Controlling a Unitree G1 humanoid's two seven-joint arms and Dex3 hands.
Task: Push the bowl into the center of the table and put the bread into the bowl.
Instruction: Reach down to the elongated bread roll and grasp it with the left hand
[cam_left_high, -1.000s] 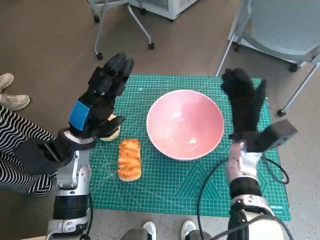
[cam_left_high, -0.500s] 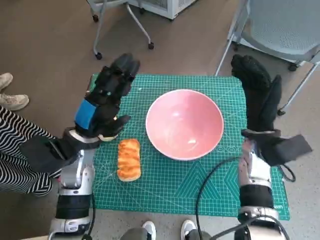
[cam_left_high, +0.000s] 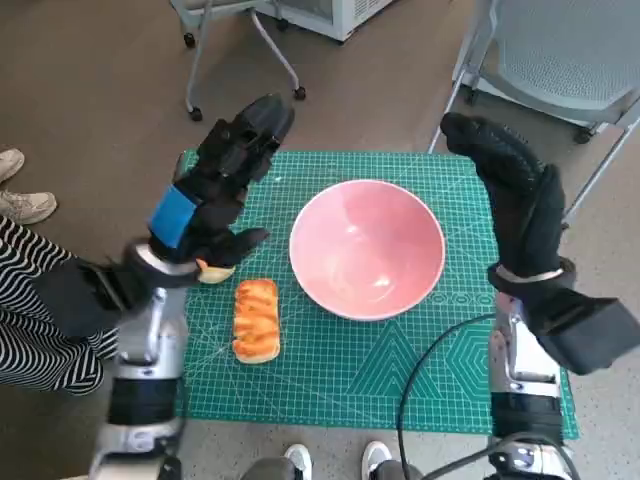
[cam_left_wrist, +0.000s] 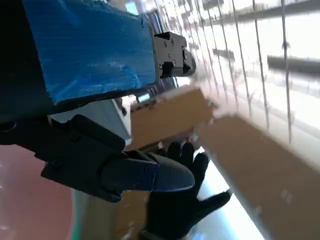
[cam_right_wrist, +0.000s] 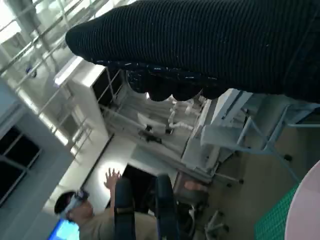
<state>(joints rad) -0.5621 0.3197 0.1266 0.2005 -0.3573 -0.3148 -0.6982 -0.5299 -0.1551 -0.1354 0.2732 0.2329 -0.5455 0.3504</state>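
Both the left robot hand (cam_left_high: 215, 190) and right robot hand (cam_left_high: 515, 200) hang spread wide, holding nothing, over the counter's (cam_left_high: 340, 385) far corners, the pink bowl (cam_left_high: 367, 248) already mid-counter, so a sloppy swipe could knock the bread (cam_left_high: 258, 318) off the left edge.

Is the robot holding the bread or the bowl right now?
No, neither. The left hand and right hand are both raised and open. The bread and the pink bowl sit untouched on the green mat.
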